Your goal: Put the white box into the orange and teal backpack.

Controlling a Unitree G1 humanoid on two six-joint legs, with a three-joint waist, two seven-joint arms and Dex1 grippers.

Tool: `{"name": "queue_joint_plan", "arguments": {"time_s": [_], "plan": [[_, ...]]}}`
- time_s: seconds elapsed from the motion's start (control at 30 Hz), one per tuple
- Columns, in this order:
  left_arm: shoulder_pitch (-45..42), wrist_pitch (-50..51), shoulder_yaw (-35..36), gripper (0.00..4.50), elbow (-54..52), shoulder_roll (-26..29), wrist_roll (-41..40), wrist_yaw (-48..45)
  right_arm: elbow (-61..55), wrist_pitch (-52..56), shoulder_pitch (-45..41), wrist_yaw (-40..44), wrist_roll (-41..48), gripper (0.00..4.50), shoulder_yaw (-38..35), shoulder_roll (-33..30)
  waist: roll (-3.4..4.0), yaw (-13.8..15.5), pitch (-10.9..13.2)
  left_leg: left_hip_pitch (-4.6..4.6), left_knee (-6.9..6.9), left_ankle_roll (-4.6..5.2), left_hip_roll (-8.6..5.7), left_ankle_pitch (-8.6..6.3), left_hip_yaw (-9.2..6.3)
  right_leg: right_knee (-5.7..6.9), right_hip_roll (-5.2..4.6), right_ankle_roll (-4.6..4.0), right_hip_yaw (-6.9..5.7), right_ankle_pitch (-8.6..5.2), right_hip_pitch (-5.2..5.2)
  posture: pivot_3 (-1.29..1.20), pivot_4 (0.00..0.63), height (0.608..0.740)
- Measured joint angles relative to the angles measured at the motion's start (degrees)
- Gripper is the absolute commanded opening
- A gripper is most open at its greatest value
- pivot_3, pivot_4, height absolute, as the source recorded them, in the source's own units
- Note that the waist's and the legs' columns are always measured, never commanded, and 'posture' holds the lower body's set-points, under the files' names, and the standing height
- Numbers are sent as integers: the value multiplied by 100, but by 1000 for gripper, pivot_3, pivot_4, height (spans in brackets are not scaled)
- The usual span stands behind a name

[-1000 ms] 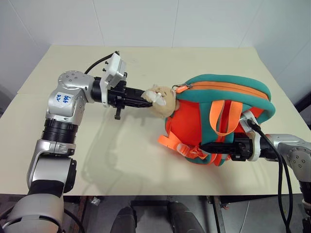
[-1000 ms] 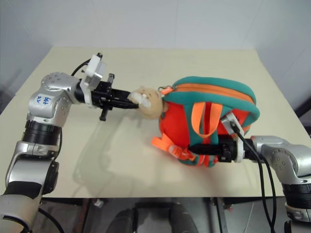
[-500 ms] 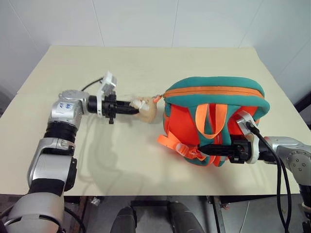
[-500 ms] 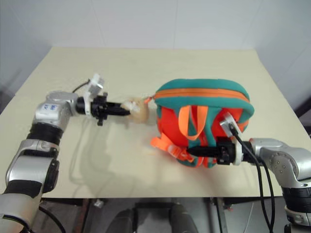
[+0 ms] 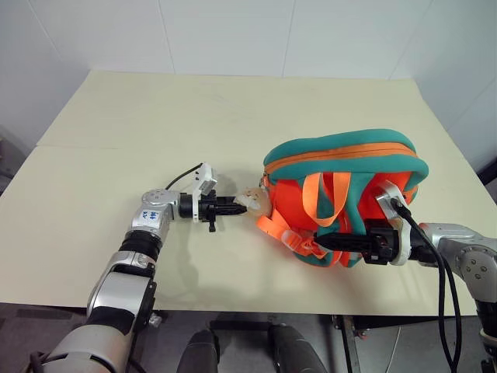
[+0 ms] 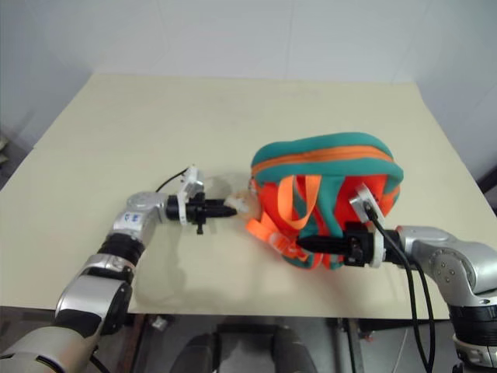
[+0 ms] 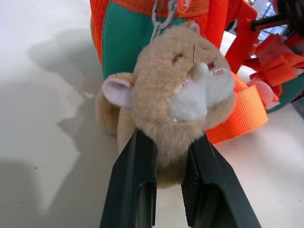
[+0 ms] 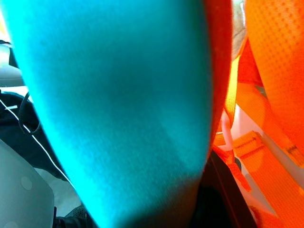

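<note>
**A:** What is the left gripper doing?

**B:** Its two black fingers are pinching the plush toy just below its face. The toy squeezes in between them.

**A:** And just past the toy?

**B:** The toy hangs by a little metal clip from the backpack. The backpack sits on the table, right past the fingertips.

**A:** What about the right gripper?

**B:** It reaches in from the other side, low on the backpack, in among the orange straps. Its wrist view is pushed right up against teal cloth. It looks pressed nearly together on a strap or an edge, but I cannot tell which.

**A:** Where is the white box?

**B:** I cannot see it. The zip along the top looks shut, so I think the box may be inside already.

**A:** What could go wrong?

**B:** The toy is soft and loose. If the left arm tugs, the toy could slip out, or the clip could snap. If both arms pull apart hard, the backpack could tip over or slide.
</note>
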Motion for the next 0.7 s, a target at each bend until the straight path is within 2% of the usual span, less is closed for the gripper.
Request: {"name": "queue_joint_plan", "arguments": {"time_s": [0.1,0.37,0.4,0.43,0.53,0.7], "plan": [[320,72,256,1357,-943,217,-143,144,-53,-10,-91,-171,133,1501,-174,49,0,-18,0,-1,-7,0,4,0,1,-5,0,-1,1,1,-2,0,150,740],[939,1124,815,3925,-3250,767,-945,447,-280,-282,-159,-559,176,4257,-668,66,1,-85,0,4,-57,-1,9,0,-1,-26,0,-8,-3,-2,-6,0,150,740],[1067,1233,841,4232,-3478,840,-1033,433,-339,-361,-113,-584,145,4500,-738,65,0,-83,0,3,-64,0,9,0,-1,-29,0,-9,-3,-3,-8,0,150,740],[1193,1347,844,4477,-3679,941,-1107,412,-409,-444,-45,-595,106,4500,-815,57,1,-80,0,3,-70,-1,9,0,-1,-33,0,-10,-4,-4,-9,0,150,740],[1522,1600,910,4477,-4047,1151,-1255,400,-532,-689,138,-598,-19,4500,-1011,-9,1,-74,0,4,-77,-1,9,0,-1,-39,-2,-12,-4,-5,-9,0,150,740],[2403,1939,955,4477,-4640,1470,-1403,414,-789,-963,1062,-463,-126,4500,-1963,-458,0,-40,0,3,-90,-1,9,0,0,-63,-5,-16,-7,-7,-7,0,150,740]]}}
